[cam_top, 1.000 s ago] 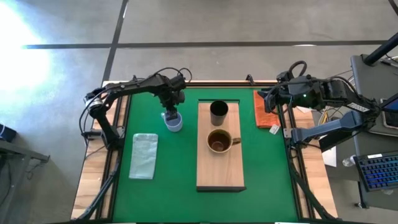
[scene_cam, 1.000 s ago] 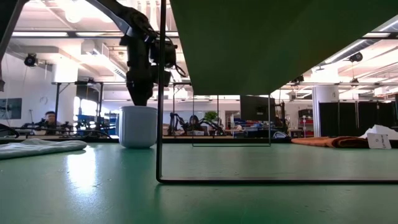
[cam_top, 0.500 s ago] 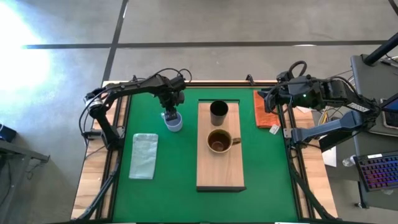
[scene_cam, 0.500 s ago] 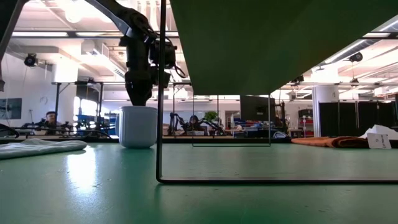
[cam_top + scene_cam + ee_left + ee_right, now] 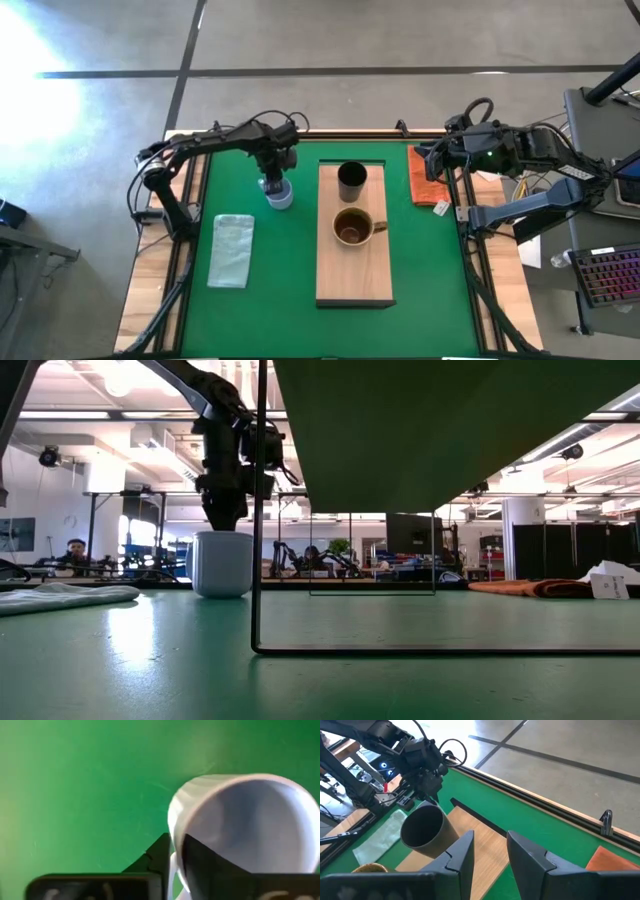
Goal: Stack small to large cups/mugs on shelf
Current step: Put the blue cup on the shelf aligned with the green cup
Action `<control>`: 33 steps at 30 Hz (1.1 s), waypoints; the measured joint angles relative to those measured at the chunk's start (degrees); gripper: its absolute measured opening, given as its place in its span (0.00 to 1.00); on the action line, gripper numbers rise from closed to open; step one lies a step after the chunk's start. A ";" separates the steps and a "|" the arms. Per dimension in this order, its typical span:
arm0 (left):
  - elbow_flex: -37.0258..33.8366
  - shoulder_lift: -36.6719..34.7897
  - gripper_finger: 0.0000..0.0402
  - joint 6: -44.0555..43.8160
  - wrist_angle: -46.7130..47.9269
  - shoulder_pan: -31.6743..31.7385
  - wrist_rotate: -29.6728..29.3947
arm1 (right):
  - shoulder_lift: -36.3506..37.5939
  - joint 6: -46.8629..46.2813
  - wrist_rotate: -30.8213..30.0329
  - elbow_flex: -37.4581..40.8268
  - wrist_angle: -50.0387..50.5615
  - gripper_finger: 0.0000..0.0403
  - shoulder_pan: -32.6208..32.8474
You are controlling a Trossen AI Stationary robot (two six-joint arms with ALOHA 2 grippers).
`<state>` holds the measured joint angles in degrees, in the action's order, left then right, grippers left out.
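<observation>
The pale blue-white mug point(image 5: 280, 195) stands upright on the green table, left of the shelf point(image 5: 355, 275); my left gripper point(image 5: 272, 183) is shut on it from above. In the low view the left gripper point(image 5: 225, 520) stands right over the mug point(image 5: 222, 563). On the light-wood shelf stand a black tumbler point(image 5: 351, 180) at the far end and a brown mug point(image 5: 352, 228) mid-board. My right gripper point(image 5: 490, 852) waits open at the far right edge, above the orange cloth point(image 5: 428, 185), with nothing between its fingers. My left gripper has the mug's wall at the rim point(image 5: 172, 851), one finger point(image 5: 200, 862) inside the mug and the other finger point(image 5: 159, 855) outside it. The fingers point down from above. The mug stands upright with its base on the green table.
A pale green cloth point(image 5: 232, 250) lies folded near the table's left edge. A white tag point(image 5: 440, 207) lies by the orange cloth. The shelf's near half is bare wood. A person sits in the room far behind the table point(image 5: 75, 550).
My left gripper has shut on the pale mug's rim while staying above it. The mug has kept its place, upright on the table.
</observation>
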<state>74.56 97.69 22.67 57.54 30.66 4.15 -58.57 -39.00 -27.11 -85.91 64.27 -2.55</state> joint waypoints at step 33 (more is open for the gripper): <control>0.37 -2.92 0.25 0.36 1.99 -5.06 -4.67 | -0.02 0.09 -1.46 0.00 0.28 0.27 -0.02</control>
<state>74.94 94.77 23.03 59.53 25.61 -0.52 -58.59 -38.92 -28.58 -85.91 64.55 -2.57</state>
